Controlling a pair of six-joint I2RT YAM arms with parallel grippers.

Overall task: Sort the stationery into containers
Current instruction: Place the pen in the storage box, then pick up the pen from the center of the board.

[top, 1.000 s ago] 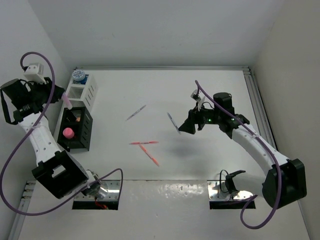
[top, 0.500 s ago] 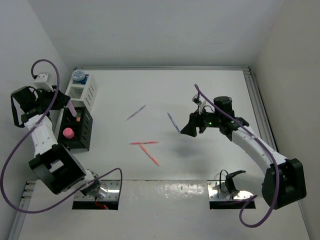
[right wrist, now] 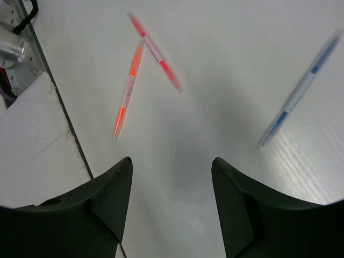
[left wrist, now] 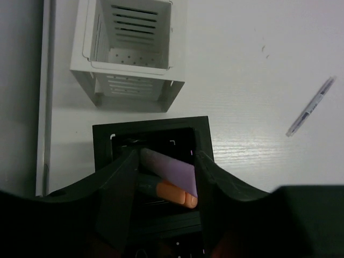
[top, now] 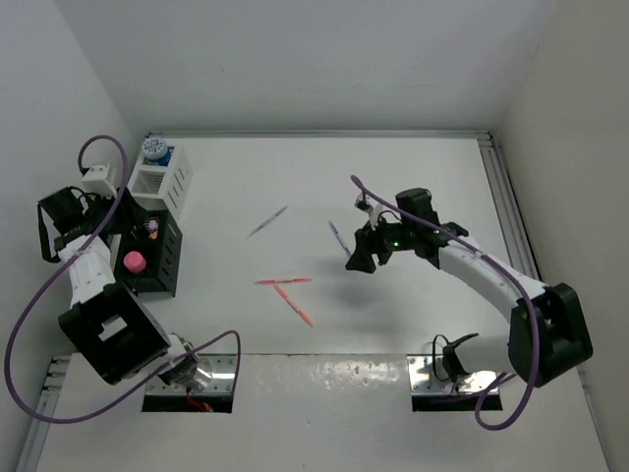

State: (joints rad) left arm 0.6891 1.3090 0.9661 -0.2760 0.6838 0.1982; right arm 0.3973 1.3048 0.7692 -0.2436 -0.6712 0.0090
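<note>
White table [top: 413, 177], stationery partly sorted.
Top view: the left gripper [top: 128, 224] has dropped onto the black container [top: 157, 258] next to the white container [top: 162, 182]; the right gripper [top: 359, 258] has lowered slightly, just beside the blue pen [top: 339, 239]. Left wrist: gripper released, a lilac marker [left wrist: 169, 166] now lying inside over an orange marker [left wrist: 177, 194]. Right wrist: gripper spread, empty, two orange pens [right wrist: 128, 91] ahead.

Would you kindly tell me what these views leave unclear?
Left wrist view: the left gripper hides the near half of the black organiser; whether it grips the purple marker is unclear.
Right wrist view: blur smears the orange pens and blue pen.
Top view: the blue-capped jar is too small for detail.
</note>
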